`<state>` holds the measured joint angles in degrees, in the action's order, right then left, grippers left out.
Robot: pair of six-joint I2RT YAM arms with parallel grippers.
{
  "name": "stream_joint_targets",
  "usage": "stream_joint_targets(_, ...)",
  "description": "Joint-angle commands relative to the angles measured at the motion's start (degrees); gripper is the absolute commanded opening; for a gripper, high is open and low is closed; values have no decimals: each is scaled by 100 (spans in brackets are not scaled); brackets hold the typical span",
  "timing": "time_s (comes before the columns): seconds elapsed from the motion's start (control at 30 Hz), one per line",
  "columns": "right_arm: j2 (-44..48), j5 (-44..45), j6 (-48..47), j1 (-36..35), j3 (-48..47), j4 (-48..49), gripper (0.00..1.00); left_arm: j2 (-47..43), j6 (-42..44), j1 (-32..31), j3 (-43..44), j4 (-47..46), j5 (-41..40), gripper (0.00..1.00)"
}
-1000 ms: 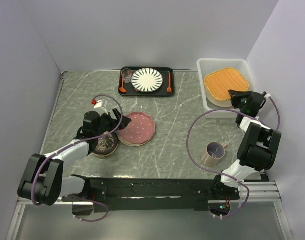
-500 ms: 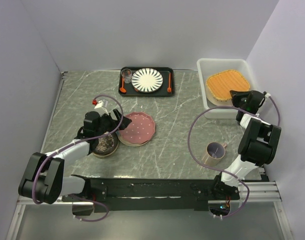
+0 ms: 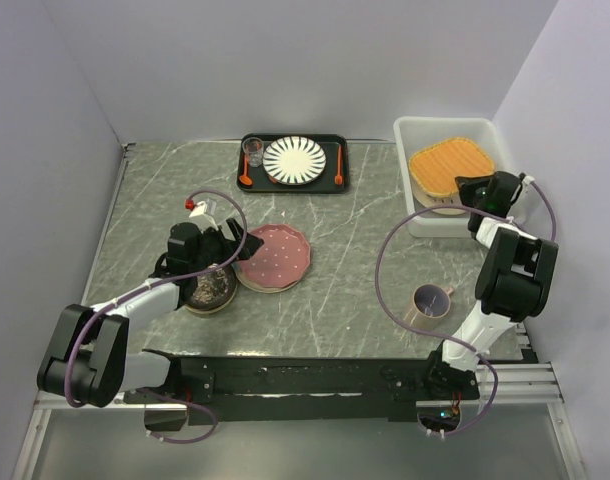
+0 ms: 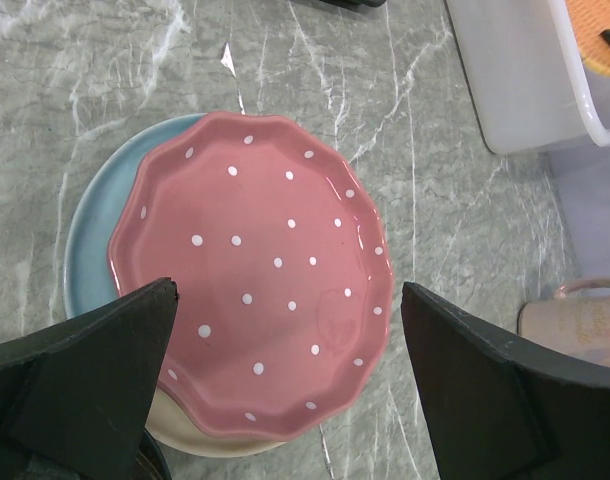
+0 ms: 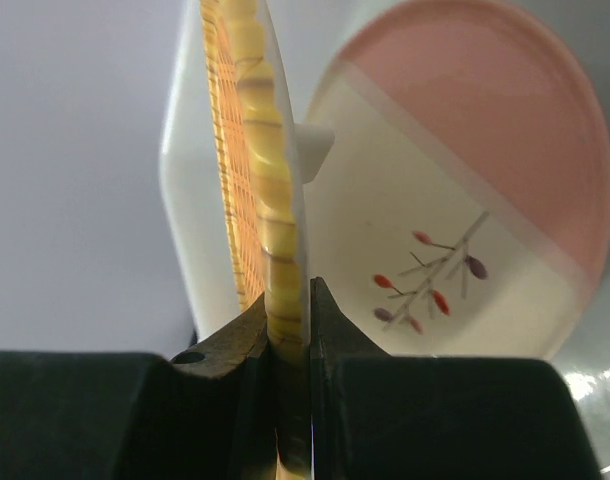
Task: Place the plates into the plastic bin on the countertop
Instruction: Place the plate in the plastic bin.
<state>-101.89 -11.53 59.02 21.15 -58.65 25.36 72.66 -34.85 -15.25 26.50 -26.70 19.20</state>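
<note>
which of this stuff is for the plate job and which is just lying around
Job: tan woven plate in the right gripper, plastic bin, sprig plate inside it, pink dotted plate, blue plate under it, dark brown plate.
Lying about: black tray, striped plate, glass, mug.

Bin [image 3: 440, 122] R of tray [image 3: 315, 185]; mug [image 3: 428, 303] before bin.

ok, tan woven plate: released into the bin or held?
Held: right gripper pinches the tan woven plate by its rim over the plastic bin.
</note>
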Motion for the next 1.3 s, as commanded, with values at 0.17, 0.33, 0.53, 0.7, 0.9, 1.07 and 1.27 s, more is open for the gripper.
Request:
stream_joint_targets(0.17,-200,125,-154,-137,-516,223,0,-121,145,-22,171,-160,66,99)
stream_joint_targets(0.33,-253,116,-242,-155,-533,153,2,-112,145,-22,162,-169,66,99)
stream_joint_targets(0.53,-332,19,-356,-155,-559,100,11,-86,128,-22,154,-222,110,99)
stream_joint_targets(0.7,-367,-77,-462,-155,-568,83,19,-68,128,-22,154,-239,119,99)
stream_joint_targets(0.9,-367,-25,-673,-155,-700,-295,45,-33,101,-22,162,-292,154,99)
stream_joint_targets(1.07,-314,116,-875,-155,-709,-646,57,-33,101,-22,171,-292,189,99)
stream_joint_targets(1.27,-60,493,-954,-155,-491,-832,73,-86,84,-22,154,-301,189,99)
